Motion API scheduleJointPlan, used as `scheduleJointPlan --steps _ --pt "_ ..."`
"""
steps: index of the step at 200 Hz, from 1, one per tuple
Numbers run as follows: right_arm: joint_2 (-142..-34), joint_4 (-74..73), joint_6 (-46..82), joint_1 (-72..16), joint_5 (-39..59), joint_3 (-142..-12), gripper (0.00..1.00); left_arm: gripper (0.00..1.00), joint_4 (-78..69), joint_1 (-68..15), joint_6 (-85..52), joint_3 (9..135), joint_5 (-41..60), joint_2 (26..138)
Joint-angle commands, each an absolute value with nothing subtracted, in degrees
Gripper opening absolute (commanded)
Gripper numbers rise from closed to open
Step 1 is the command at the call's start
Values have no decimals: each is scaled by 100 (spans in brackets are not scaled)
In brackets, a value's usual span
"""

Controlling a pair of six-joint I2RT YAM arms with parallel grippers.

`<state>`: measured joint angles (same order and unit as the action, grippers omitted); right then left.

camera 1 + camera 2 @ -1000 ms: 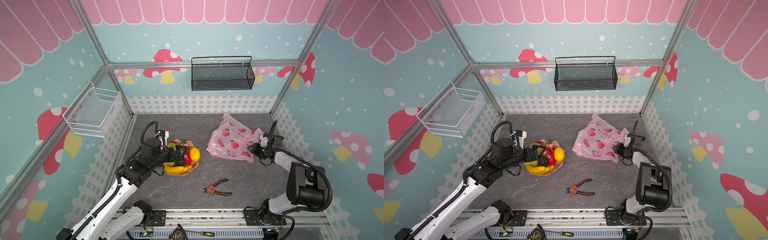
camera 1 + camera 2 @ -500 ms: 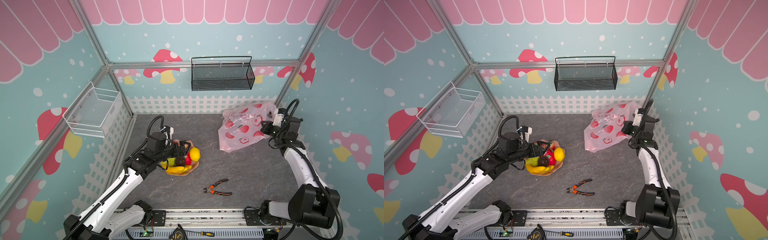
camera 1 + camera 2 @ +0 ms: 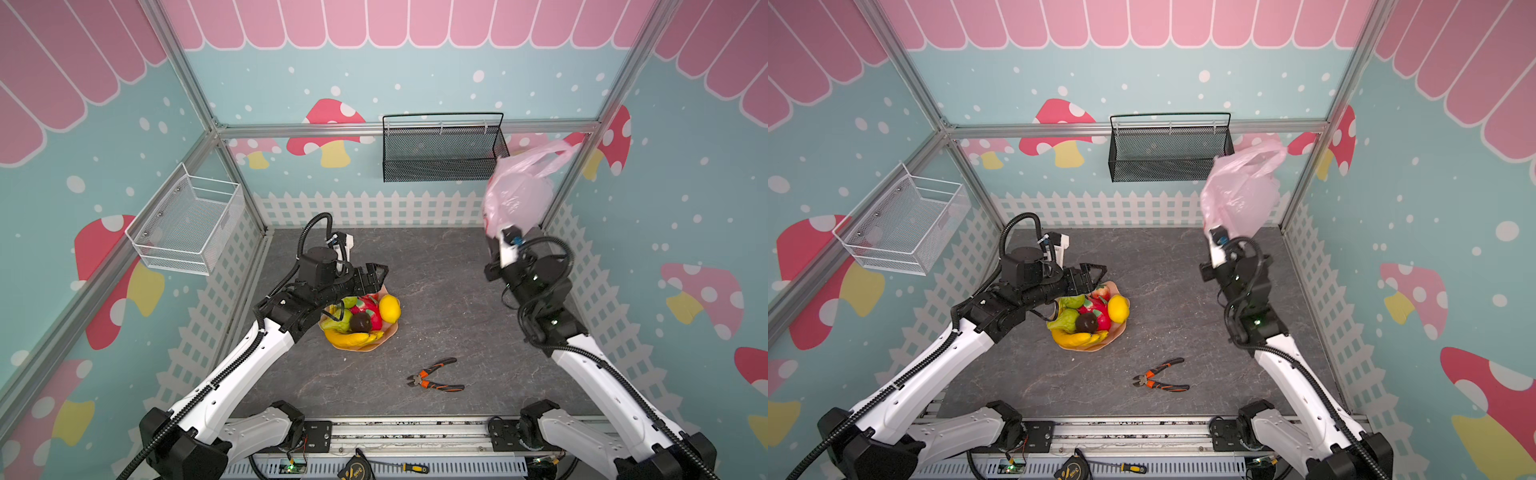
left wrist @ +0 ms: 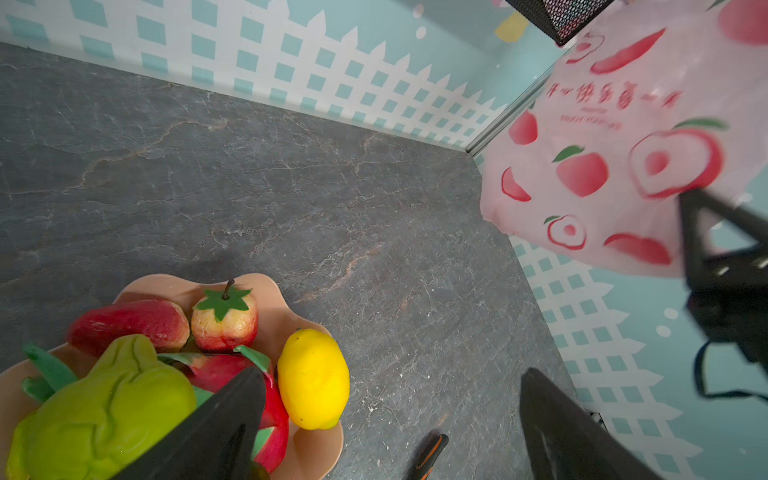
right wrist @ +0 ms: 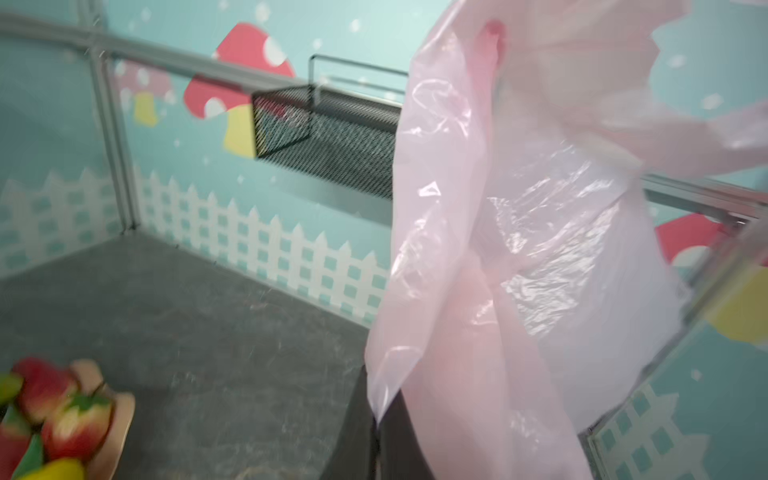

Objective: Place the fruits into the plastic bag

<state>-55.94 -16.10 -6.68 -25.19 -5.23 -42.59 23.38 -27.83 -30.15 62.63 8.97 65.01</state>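
**Item 1: plastic bag** [image 3: 517, 195]
- Look: thin, translucent pink and crinkled. The left wrist view shows red peach and apple prints and a line of red lettering. One handle loop trails toward the upper right corner.
- Place: upper right of both top views, up in the air and clear of the grey table [image 3: 436, 324]. Its left edge overlaps the right end of the black mesh basket [image 3: 442, 149].
- Held by: right gripper [image 5: 374, 428], on the near side of it, with its jaws closed on the bag's lower fold.

**Item 2: fruits** [image 3: 361, 316]
- Look: glossy, and heaped together.
  - lemon [image 3: 390, 307] on the right of the heap
  - banana bunch [image 3: 351, 338] along the lower edge
  - dark brown round one [image 3: 360, 321] in the middle
  - bumpy green one [image 3: 338, 316] on the left
  - red ones behind these
- Place: on the peach wavy plate [image 3: 390, 332], left of centre and well apart from the bag.

**Item 3: left gripper** [image 3: 376, 276]
- Jaws spread wide and empty, above the plate's far rim. Its arm hides the plate's left side.

**Surroundings**
- Orange-handled pliers [image 3: 434, 376] lie on the table at lower centre.
- White wire basket [image 3: 187, 226] hangs at middle left.
- The bag fills the right half of the right wrist view
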Motion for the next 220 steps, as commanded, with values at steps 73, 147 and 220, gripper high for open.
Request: scheduleJointPlan --steps 73,147,220 --pt "-3967 62 899 -4548 -3005 -2577 62 97 2656 -2655 -3000 5738 622 5923" --pt "-4531 1930 3685 -4465 -2885 -4681 93 97 2795 -2637 -2715 5933 709 5937" --pt "-9091 3716 5086 -2799 217 -8186 87 97 2864 -2637 -2379 6126 658 5900"
